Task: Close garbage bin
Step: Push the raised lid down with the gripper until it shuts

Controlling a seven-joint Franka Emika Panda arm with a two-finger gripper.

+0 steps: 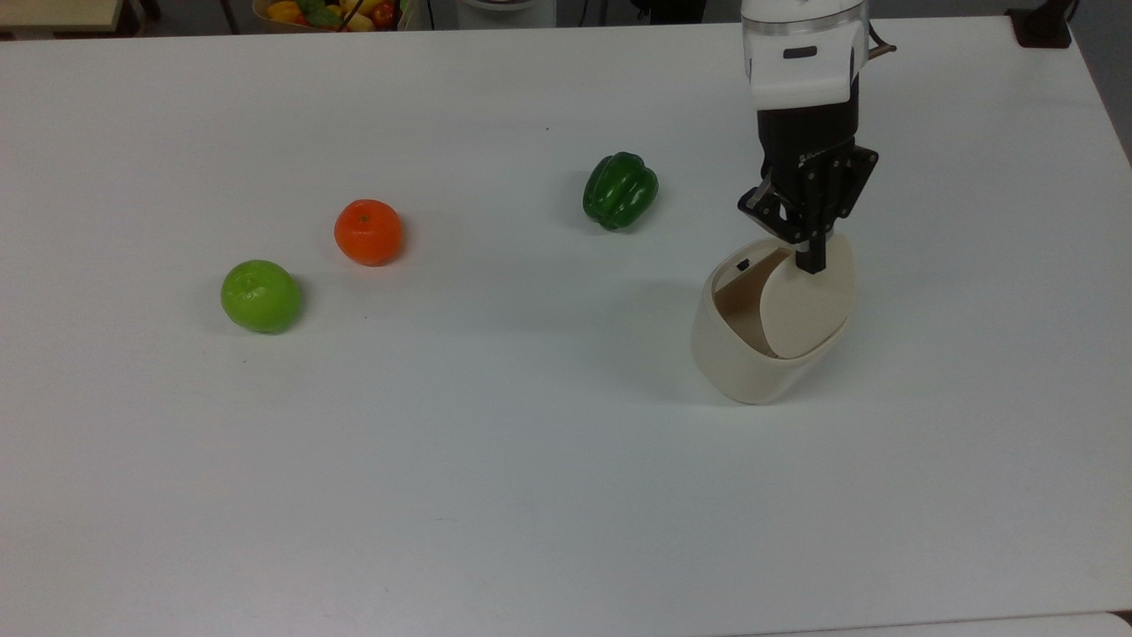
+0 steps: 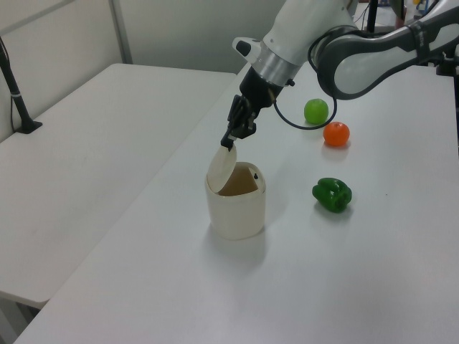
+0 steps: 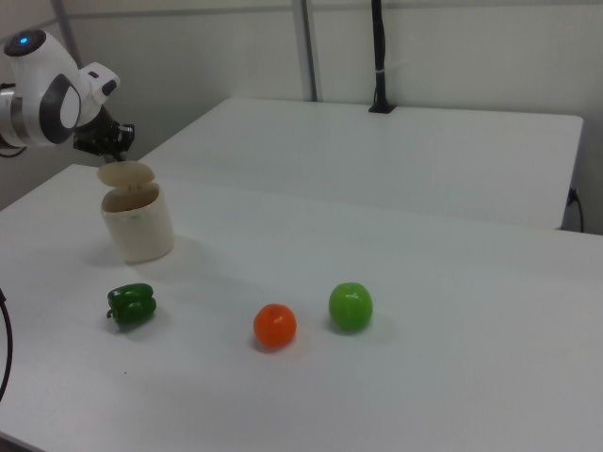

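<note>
The cream garbage bin [image 1: 738, 367] stands on the white table at the top view's right, with a small black button [image 1: 743, 264] on its rim. Its hinged lid [image 1: 806, 310] leans partway over the opening, and a gap remains on the button side. My gripper [image 1: 811, 261] points down with its fingers shut together, and the tip presses on the lid's upper edge. The left view shows the bin [image 2: 237, 211], the tilted lid [image 2: 221, 166] and the gripper [image 2: 229, 140] just above it. In the right view the lid [image 3: 127, 174] hovers over the bin [image 3: 139, 231] at the far left.
A green pepper [image 1: 620, 189] lies to the top view's left of the bin. Farther left sit an orange [image 1: 368, 232] and a green apple [image 1: 261, 295]. A bowl of fruit [image 1: 327, 12] sits beyond the table's far edge.
</note>
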